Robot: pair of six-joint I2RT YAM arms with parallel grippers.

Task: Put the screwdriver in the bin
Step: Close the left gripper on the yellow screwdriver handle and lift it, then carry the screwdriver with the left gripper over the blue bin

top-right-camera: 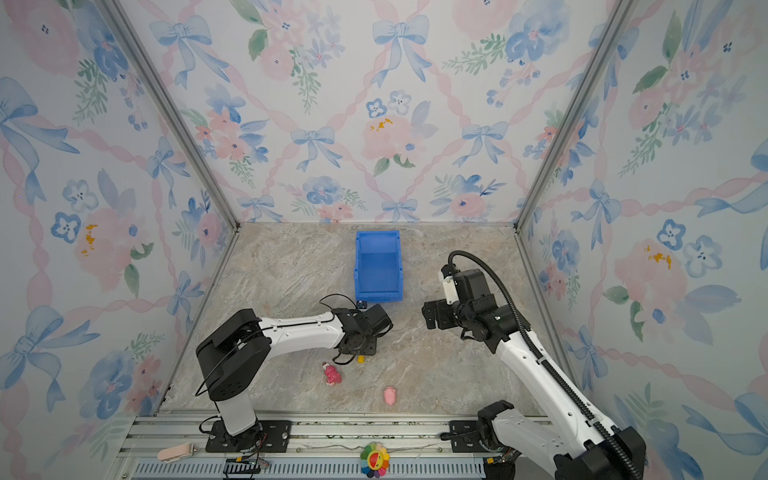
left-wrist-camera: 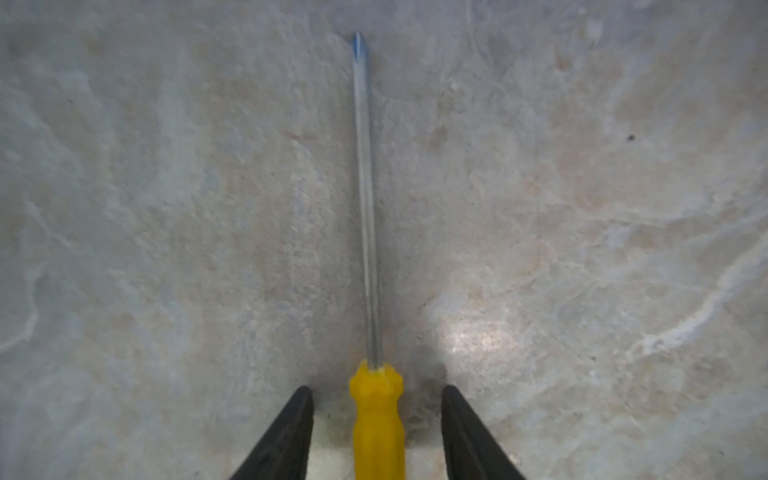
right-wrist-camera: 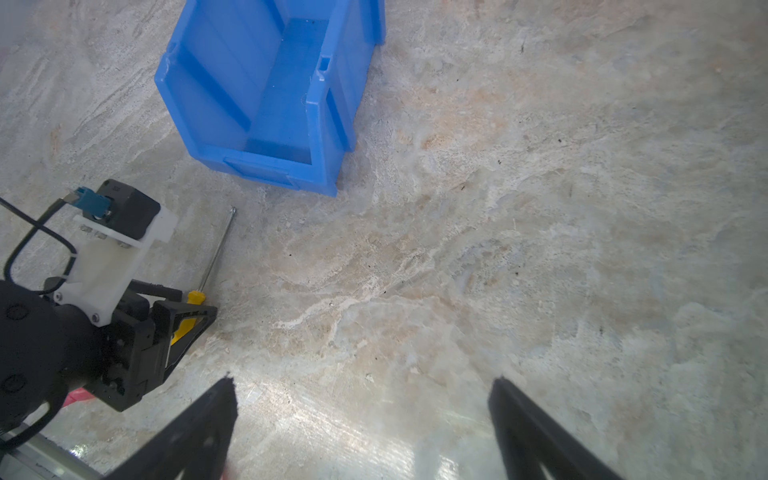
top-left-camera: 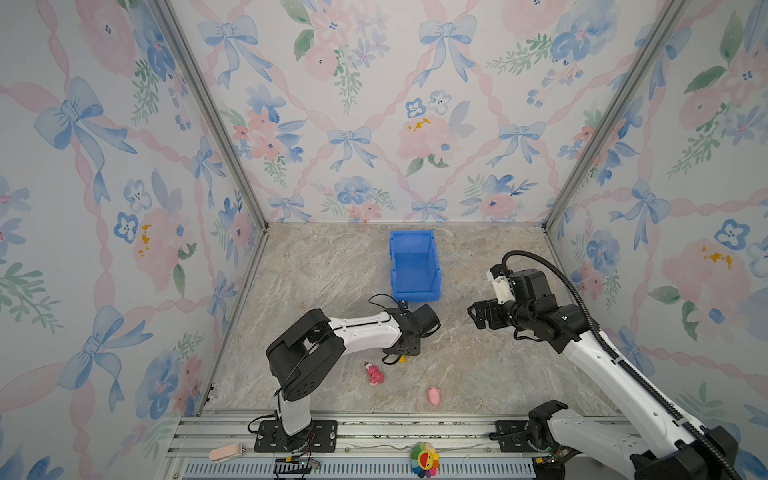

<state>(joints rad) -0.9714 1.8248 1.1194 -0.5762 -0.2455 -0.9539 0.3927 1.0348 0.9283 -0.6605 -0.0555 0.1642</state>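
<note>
left claw (left-wrist-camera: 377, 388) sits low on the marbled tabletop (left-wrist-camera: 582, 208), its two black fingers (left-wrist-camera: 291, 428) straddling the yellow handle of the screwdriver (left-wrist-camera: 366, 216). the jaws stand partly open. in the left wrist view a strip of tabletop shows on each side of the handle, so the fingers touch neither side and the claw has hold of nothing.

the screwdriver lies flat on the tabletop, out of the bin (right-wrist-camera: 216, 83). its thin grey shaft points toward the far side, and the tip stops short of the bin's low front lip, clearly apart from it. in both top views only the yellow butt of the handle peeks out from under the left arm's wrist.

the bright blue bin stands upright at the far middle of the tabletop, near the flowered back wall (top-left-camera: 374, 124), with its lower lip facing the near side. it is just beyond the left claw and a little to its right.

right claw (right-wrist-camera: 363, 380) hangs above the tabletop on the right, to the near right of the bin and well apart from the screwdriver. its jaws are spread wide with only bare tabletop between them.

two pink toy figures lie on the near side, one (top-left-camera: 375, 373) just near and left of the left claw, the other (top-left-camera: 433, 395) farther right and nearer. a rainbow flower toy (top-left-camera: 424, 459) rests on the metal rail (top-left-camera: 415, 432) at the near edge.
</note>
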